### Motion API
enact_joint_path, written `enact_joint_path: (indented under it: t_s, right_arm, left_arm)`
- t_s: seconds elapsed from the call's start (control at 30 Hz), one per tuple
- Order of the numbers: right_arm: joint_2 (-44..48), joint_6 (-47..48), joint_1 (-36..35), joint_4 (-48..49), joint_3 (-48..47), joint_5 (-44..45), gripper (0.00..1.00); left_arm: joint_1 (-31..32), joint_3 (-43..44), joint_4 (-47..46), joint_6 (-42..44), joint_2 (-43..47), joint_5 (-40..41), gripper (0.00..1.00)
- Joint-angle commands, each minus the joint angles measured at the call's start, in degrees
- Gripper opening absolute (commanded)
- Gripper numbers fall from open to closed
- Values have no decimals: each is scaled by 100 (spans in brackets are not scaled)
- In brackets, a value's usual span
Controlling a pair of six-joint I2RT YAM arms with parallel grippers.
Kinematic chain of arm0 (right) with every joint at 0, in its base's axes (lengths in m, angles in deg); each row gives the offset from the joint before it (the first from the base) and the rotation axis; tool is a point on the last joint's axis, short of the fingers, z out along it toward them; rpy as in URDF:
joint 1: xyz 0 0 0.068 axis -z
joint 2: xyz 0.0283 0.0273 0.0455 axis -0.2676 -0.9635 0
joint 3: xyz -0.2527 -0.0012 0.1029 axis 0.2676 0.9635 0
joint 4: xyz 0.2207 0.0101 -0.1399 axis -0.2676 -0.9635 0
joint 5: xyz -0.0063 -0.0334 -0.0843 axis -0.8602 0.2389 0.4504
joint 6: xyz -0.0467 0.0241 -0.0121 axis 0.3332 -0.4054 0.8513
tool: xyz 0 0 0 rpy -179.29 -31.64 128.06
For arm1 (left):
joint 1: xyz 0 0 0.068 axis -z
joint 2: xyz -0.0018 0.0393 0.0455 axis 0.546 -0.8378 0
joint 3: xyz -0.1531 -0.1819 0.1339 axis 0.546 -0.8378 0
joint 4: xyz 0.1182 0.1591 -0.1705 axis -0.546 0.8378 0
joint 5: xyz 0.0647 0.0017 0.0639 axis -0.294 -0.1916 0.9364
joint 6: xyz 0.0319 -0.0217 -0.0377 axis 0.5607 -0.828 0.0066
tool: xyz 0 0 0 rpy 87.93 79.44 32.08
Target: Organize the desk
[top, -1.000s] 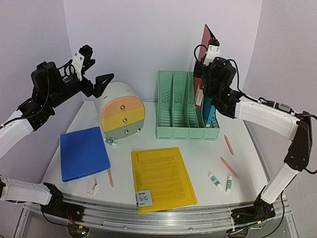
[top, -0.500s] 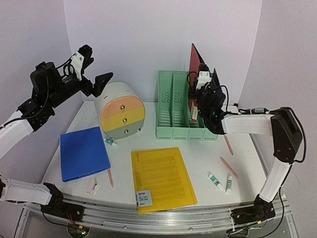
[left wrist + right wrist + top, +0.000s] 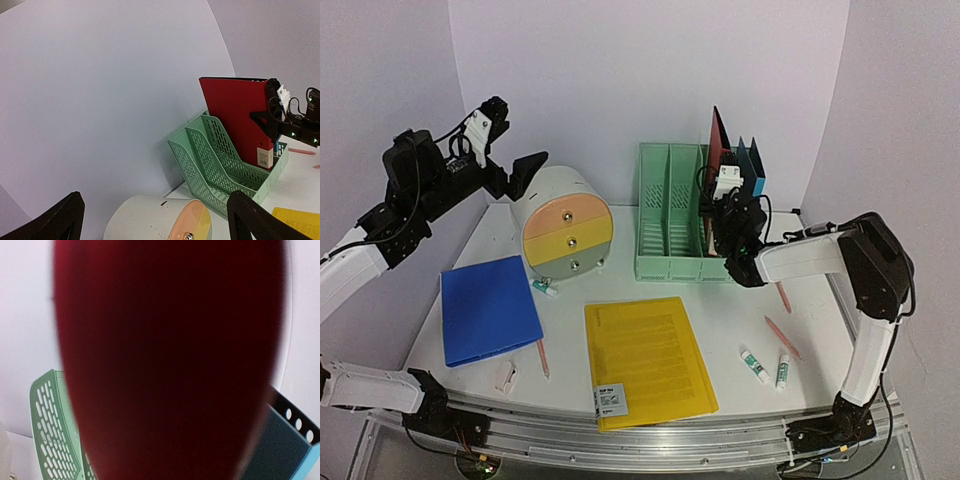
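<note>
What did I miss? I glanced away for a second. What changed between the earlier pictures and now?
The right gripper, shut on the red folder throughout, came down and leftward from above the green rack, lowering the folder into a slot toward the rack's right end; nothing was released. The left gripper stayed raised and open; the blue folder and yellow folder did not move.
</note>
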Motion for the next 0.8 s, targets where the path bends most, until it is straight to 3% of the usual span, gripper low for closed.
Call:
enact_joint_path:
  t_s: [0.0,0.17,0.27,0.4,0.53,0.67,0.77]
  right_arm:
    - [87,-358,17,131,-22,233,42]
    - [579,-443,-127,-926,-109,201,78]
    - [984,-562,-346,-2206,-422,330,89]
    - [1306,-959,-863,-4403,-1180,1056,91]
    - [1715,-1941,-1366,-6527,-1751,890,91]
    - [1930,-3391,-1609,-8102,-1987,-207,88]
    - [1929,-4545,-1627,-8763,-1785,-1359,88]
  left_arm:
    - [5,-110,-79,-87,214,-50,100]
    - [7,-260,381,-462,335,-473,99]
    - [6,-252,1155,-804,305,-1121,88]
    - [5,-349,1988,-1366,149,-1996,85]
    - [9,-580,2596,-1663,-59,-2352,82]
    - [24,-974,2873,-1194,-175,-3091,75]
    - [100,-1010,3091,-657,-492,-3443,72]
